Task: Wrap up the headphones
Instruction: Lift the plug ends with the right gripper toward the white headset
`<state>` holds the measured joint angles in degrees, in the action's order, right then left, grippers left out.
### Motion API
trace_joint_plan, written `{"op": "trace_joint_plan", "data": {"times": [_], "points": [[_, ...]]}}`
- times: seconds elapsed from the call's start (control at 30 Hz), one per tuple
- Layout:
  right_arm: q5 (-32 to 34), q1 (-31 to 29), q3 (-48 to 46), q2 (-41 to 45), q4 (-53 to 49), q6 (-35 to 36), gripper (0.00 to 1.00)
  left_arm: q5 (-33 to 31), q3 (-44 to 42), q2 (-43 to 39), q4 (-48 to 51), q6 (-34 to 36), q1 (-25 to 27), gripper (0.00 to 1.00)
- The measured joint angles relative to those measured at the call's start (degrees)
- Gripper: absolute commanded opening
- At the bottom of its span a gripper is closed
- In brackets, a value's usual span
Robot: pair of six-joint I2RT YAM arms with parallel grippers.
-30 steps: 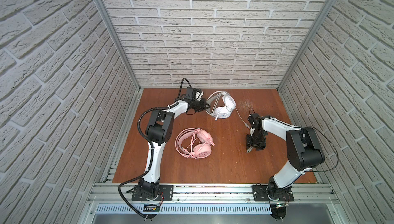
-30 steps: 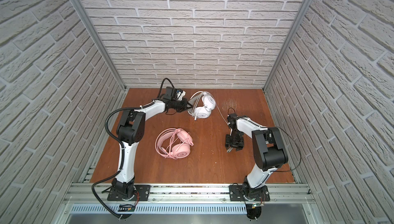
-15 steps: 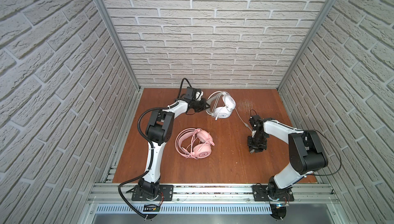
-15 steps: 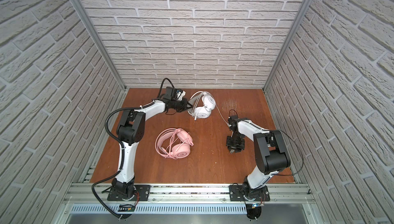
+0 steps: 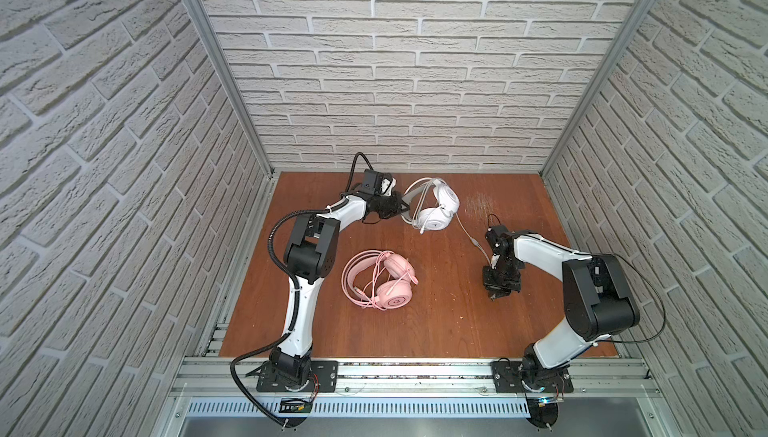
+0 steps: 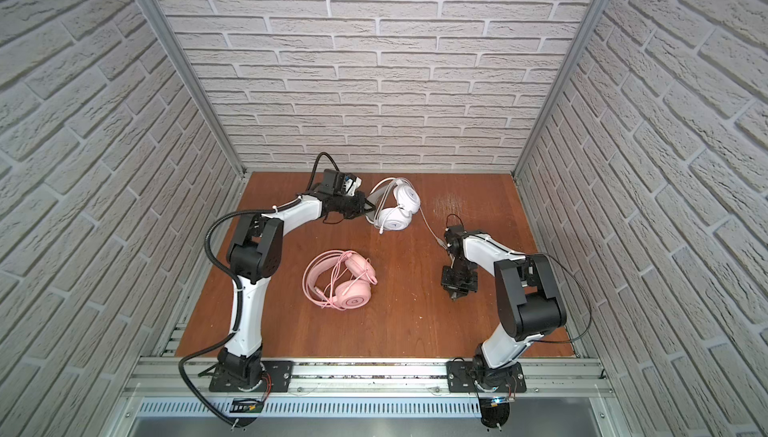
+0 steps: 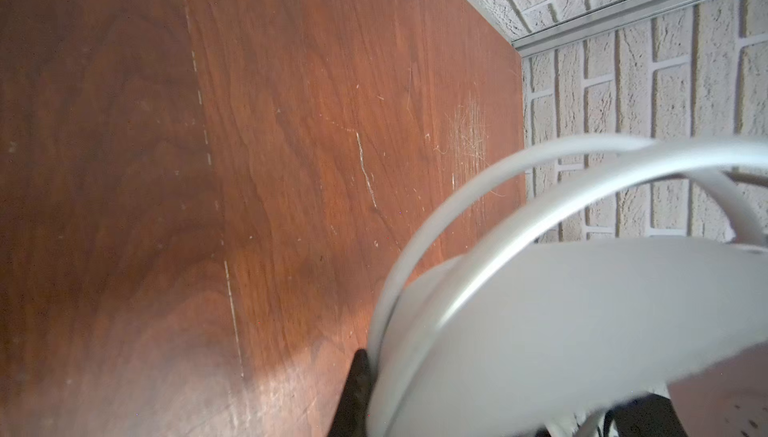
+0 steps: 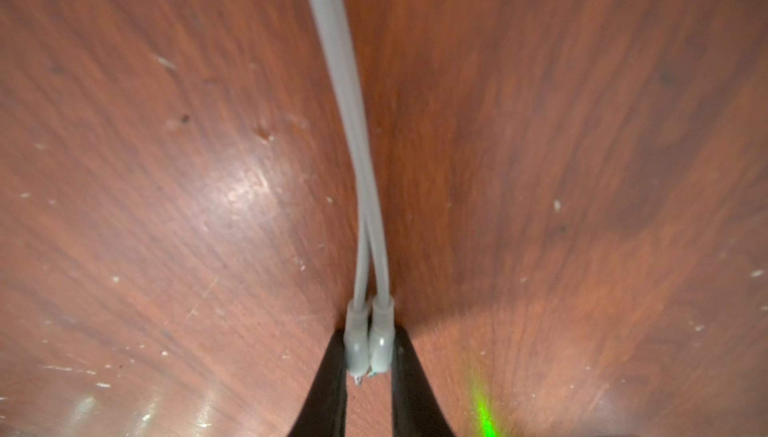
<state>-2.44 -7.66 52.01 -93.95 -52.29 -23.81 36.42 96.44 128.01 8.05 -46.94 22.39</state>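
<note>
The right gripper [image 8: 368, 366] points down at the table [image 5: 415, 322], and its 2 black fingers [image 8: 328, 376] are pressed against the 2 grey plug ends [image 8: 369, 347] of the white headset's cord [image 8: 349, 102]. The plugs lie side by side between the fingers with no gap left on either side, so the jaws are clamped on them. In both top views this gripper [image 5: 496, 289] [image 6: 456, 291] sits at the right of the table, with the cord [image 5: 471, 239] running back from it to the white headset [image 5: 434, 210].

The left gripper [image 5: 401, 208] is closed on the grey band [image 7: 561, 331] of the white headset at the back of the table. The left wrist view shows the band and the thin arched wires [image 7: 519, 223] filling the frame just ahead of 1 black fingertip [image 7: 357, 385]. The white headset [image 6: 395, 208] lies near the rear wall.

The pink headset [image 5: 380, 279] [image 6: 340, 283] lies at the middle of the table with its cord looped over its cups, apart from both grippers.

Compared with 1 second ago, the right arm has drawn its wrist slightly nearer the front edge, and its jaws have narrowed from a wider gap down onto the plugs. The left gripper, the white headset and the pink headset lie where they lay then.
</note>
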Motion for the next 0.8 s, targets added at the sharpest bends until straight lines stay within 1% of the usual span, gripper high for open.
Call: {"op": "trace_joint_plan", "data": {"times": [0.17,0.33,0.57,0.8], "points": [[-0.1,-2.1,0.4,0.8,0.4,3.6,0.06,-0.5,0.8,0.0,0.9,-1.6,0.0,0.0],[-0.2,-4.5,2.1,5.0,-0.2,6.7,0.06,-1.8,1.3,0.0,0.5,-5.1,0.0,0.0],[-1.5,-7.4,2.7,10.2,-1.2,8.7,0.06,-5.4,2.4,0.0,1.3,-9.3,-0.3,0.0],[-4.3,-11.6,3.5,13.0,-2.5,10.2,0.06,-10.3,7.5,0.0,5.9,-9.4,-0.5,0.0]]}}
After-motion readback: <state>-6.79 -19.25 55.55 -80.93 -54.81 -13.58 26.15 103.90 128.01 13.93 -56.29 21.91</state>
